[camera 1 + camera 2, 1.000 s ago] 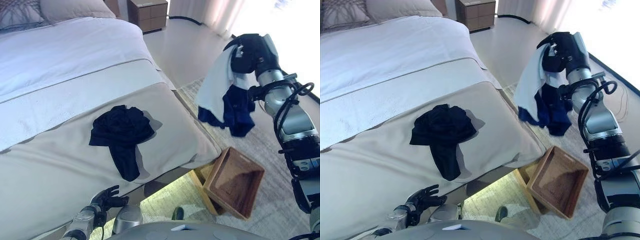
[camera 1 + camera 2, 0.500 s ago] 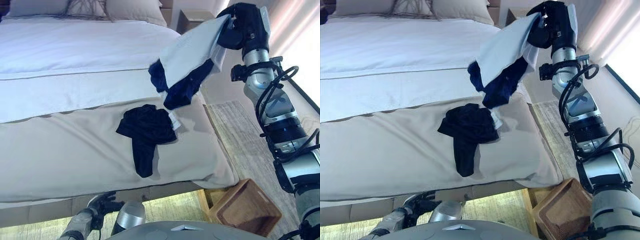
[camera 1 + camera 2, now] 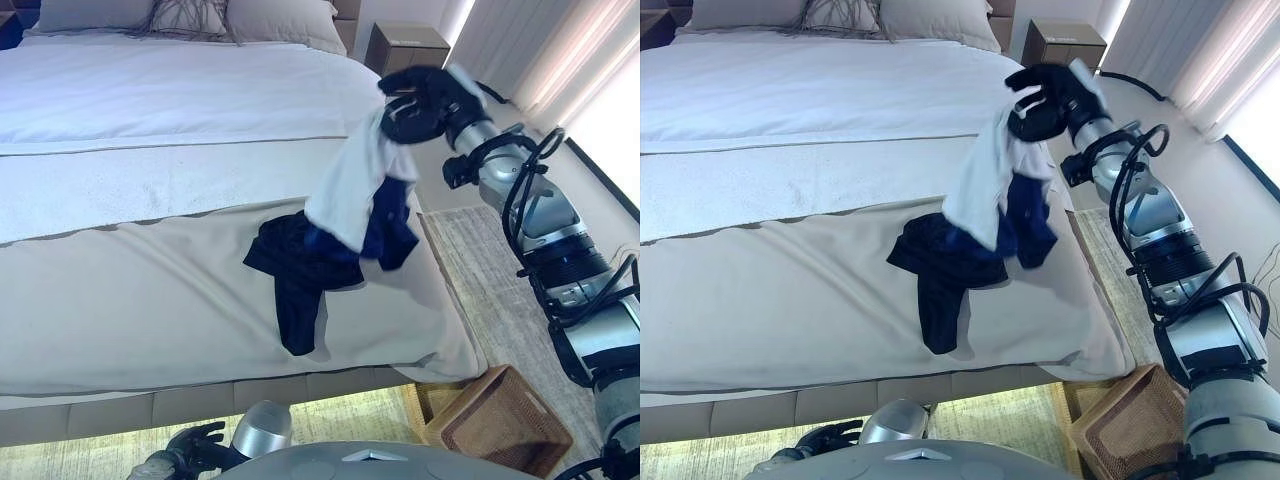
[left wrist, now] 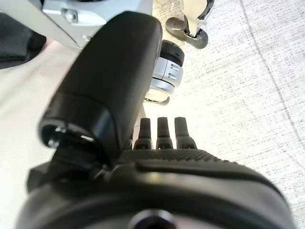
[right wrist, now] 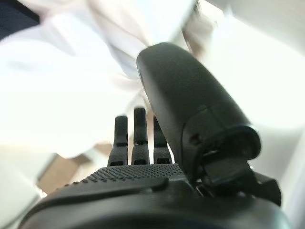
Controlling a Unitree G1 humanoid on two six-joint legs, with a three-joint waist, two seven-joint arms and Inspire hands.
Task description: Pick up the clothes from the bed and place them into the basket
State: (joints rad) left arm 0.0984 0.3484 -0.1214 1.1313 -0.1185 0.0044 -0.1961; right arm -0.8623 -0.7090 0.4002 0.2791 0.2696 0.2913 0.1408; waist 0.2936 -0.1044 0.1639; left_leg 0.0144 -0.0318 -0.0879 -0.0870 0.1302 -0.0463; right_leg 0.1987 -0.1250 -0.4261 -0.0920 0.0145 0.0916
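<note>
Carry step: right hand (image 3: 420,100) releasing clothes (image 3: 355,195) above bed (image 3: 150,300); next, they land on bed.

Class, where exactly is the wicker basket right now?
In the left eye view the wicker basket sits on the rug at lower right, beside the bed's near corner, below the right arm; nothing shows inside it.

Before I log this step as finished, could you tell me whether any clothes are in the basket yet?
No, the wicker basket on the floor shows nothing inside, while the right hand is releasing the white and navy clothes over the bed.
</note>
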